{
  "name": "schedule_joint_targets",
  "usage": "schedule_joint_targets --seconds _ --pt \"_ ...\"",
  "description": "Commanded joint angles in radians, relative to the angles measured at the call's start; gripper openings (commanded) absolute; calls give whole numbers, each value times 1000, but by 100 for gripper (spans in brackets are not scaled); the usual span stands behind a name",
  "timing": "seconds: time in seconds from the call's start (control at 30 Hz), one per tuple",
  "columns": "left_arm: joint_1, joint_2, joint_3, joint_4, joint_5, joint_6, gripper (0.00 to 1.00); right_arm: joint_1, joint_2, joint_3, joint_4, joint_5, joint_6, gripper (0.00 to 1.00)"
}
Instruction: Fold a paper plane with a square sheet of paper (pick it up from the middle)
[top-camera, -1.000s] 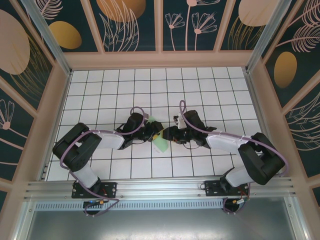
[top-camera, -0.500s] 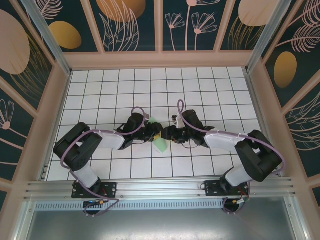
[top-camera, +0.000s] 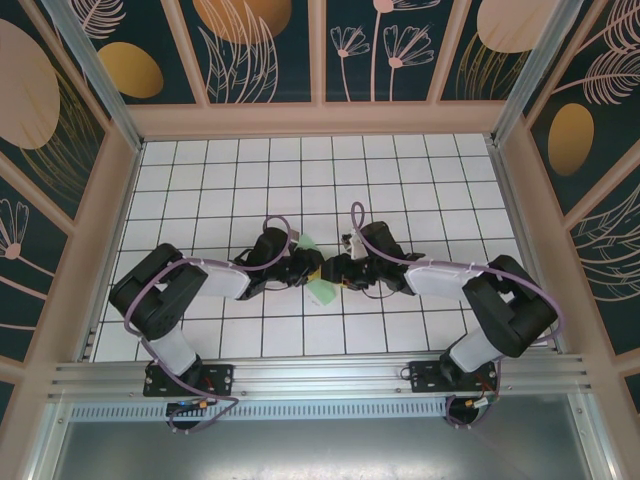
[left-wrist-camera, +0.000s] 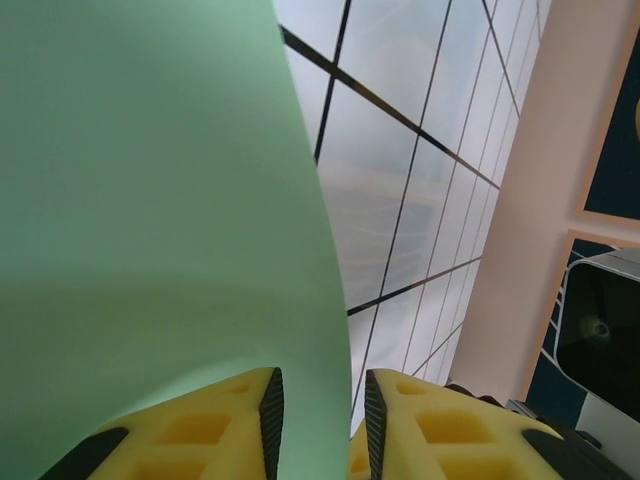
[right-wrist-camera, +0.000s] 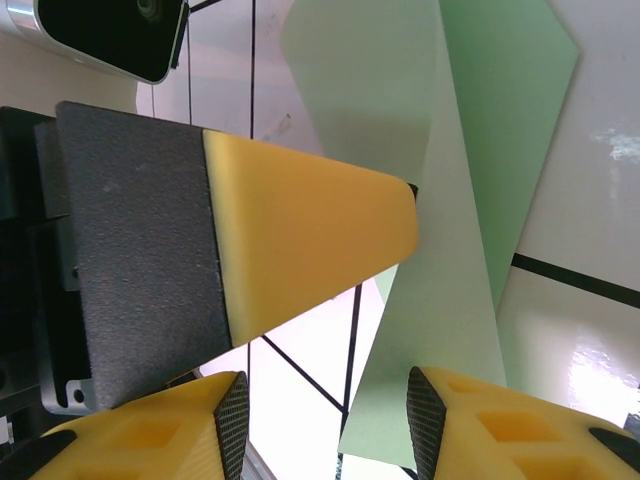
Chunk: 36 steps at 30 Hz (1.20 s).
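While the white-tiled desk (top-camera: 420, 190) bears the work, the left arm (top-camera: 215, 280) and right arm (top-camera: 450, 280), meeting at the centre of the overhead frame, should act together. The right hand (right-wrist-camera: 325, 410), jaws half apart around the lower edge of the square sheet of paper (right-wrist-camera: 470, 150), ought to steady it. The left hand (left-wrist-camera: 318, 420) stands narrow, the sheet's edge between its pads (left-wrist-camera: 200, 430) but not visibly pinched; it should nip squarely to keep the crease straight. Count: one desk, two arms, two hands, one partly folded sheet.
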Motion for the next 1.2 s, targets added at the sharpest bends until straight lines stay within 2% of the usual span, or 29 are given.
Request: schedule_joint_targets --seconds 0.0,0.3,0.67,0.9,1.0,1.17 --pt "-11 29 -3 -19 54 43 29 6 5 40 57 10 8 49" --pt "-10 44 3 -7 66 53 19 6 7 41 61 16 12 49" --pt "-10 12 23 -31 44 92 0 -2 -56 33 0 46 -10 48" --pt "0 3 25 -44 50 114 0 -32 -100 -16 -11 68 -5 47" --pt "8 -39 11 -50 49 115 0 -39 -135 -39 -30 124 7 46" --pt "23 -77 -11 -64 45 125 0 -54 -129 -53 -125 203 -7 29"
